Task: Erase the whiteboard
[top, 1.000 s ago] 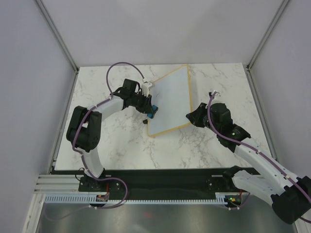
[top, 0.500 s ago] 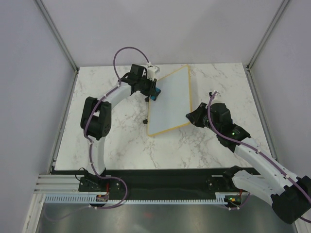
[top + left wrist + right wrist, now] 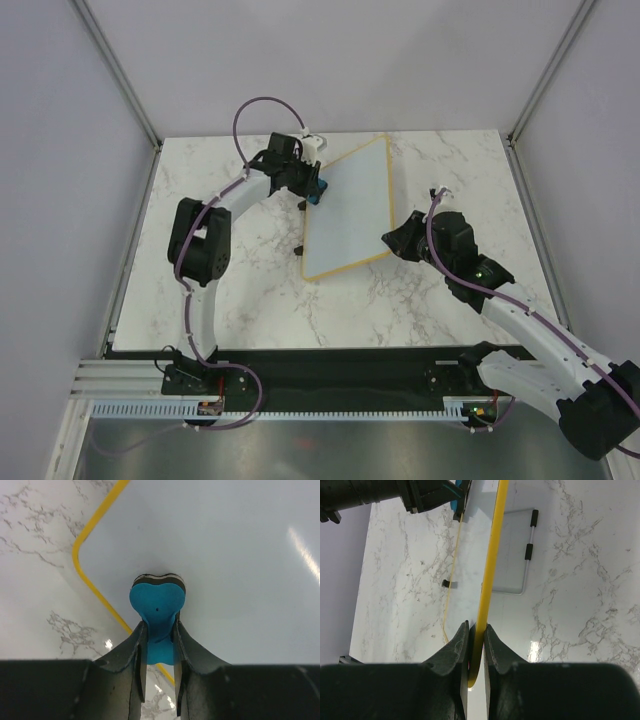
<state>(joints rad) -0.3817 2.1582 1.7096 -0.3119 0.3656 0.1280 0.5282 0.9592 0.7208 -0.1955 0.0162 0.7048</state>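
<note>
The whiteboard (image 3: pixel 350 210) has a yellow frame and a blank white face, and it stands tilted over the marble table. My right gripper (image 3: pixel 392 242) is shut on its near right corner. In the right wrist view the yellow edge (image 3: pixel 492 545) runs away from my right gripper (image 3: pixel 476 635), pinched between both fingers. My left gripper (image 3: pixel 312 188) is shut on a blue heart-shaped eraser (image 3: pixel 317 193) at the board's far left corner. In the left wrist view my left gripper (image 3: pixel 159 630) presses the eraser (image 3: pixel 157 600) onto the whiteboard (image 3: pixel 235 555), just inside the rounded corner.
Two small black clips (image 3: pixel 301 250) sit on the board's left long edge; one clip (image 3: pixel 446 583) shows in the right wrist view. Grey walls with metal posts (image 3: pixel 120 75) enclose the marble table (image 3: pixel 230 300). The arm bases stand along the black strip (image 3: pixel 340 365).
My left gripper carried the eraser from the middle of the board's left edge up to its far left corner, then nearly stopped. The right gripper and the board stayed put.
</note>
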